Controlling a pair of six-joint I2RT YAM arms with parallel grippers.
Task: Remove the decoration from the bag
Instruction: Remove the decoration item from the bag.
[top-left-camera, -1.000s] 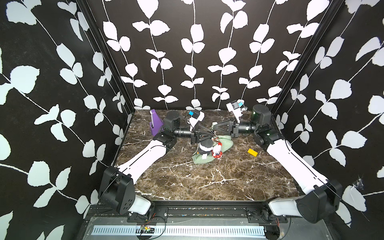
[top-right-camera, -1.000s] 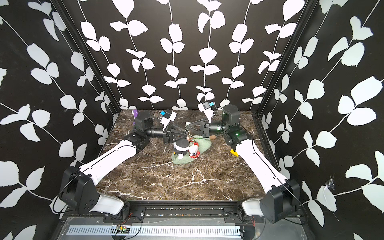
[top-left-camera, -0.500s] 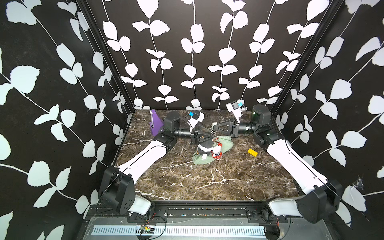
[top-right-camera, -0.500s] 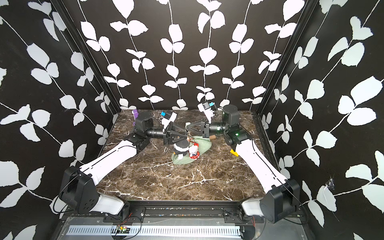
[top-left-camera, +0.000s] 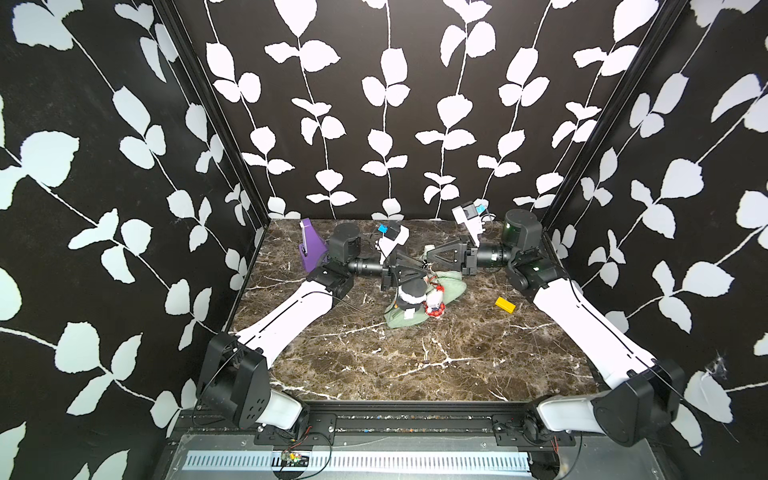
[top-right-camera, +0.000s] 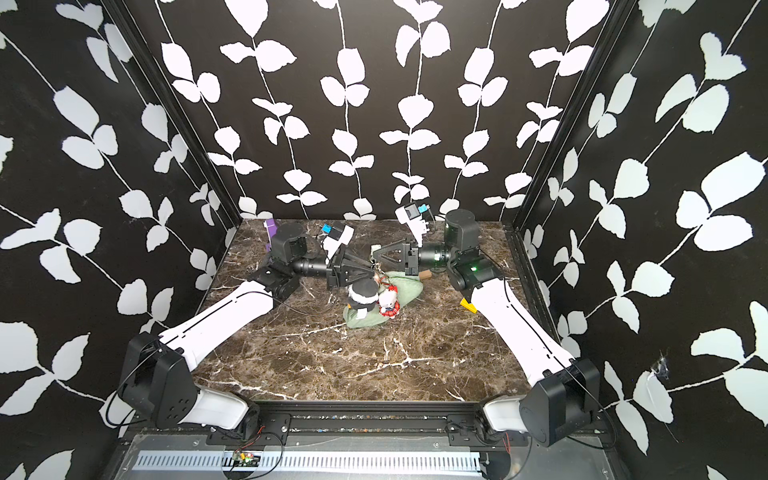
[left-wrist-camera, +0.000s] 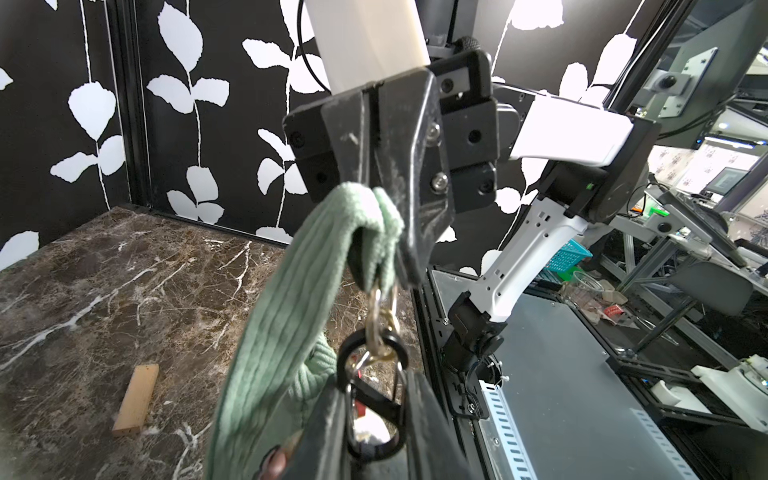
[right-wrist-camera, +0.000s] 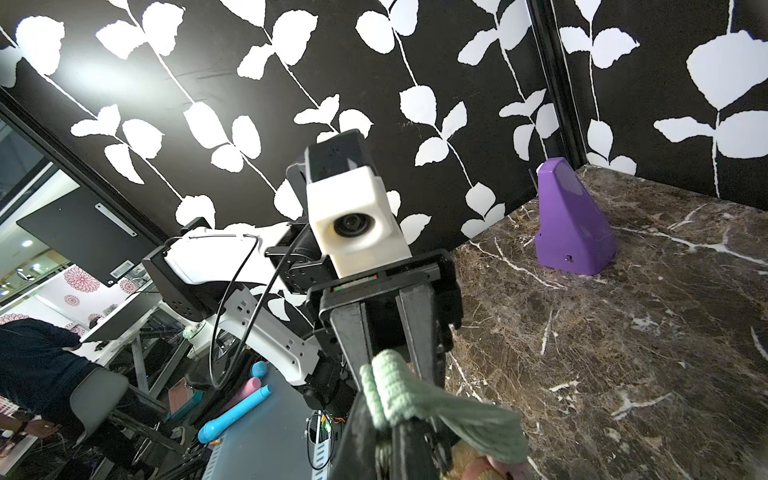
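The sage-green bag (top-left-camera: 451, 284) lies mid-table, toward the back. On it rest the decoration's plush figures: a black-hatted one (top-left-camera: 411, 297) and a red-and-white one (top-left-camera: 434, 301). My right gripper (left-wrist-camera: 390, 266) is shut on the bag's ribbed strap (left-wrist-camera: 291, 291) and holds it up off the bag. Gold links (left-wrist-camera: 380, 320) hang from the strap end and carry a black carabiner (left-wrist-camera: 374, 399). My left gripper (left-wrist-camera: 376, 419) is shut on that carabiner, one finger against each side. In both top views the two grippers meet tip to tip above the bag's far end.
A purple wedge (top-left-camera: 311, 249) stands at the back left corner. A yellow block (top-left-camera: 505, 305) lies right of the bag, near the right arm. A small brown block (top-right-camera: 426, 274) sits beneath the right wrist. Black walls close the sides and back.
The left jaws have drawn closer together around the carabiner. Both arms, the strap and the bag hold the same places.
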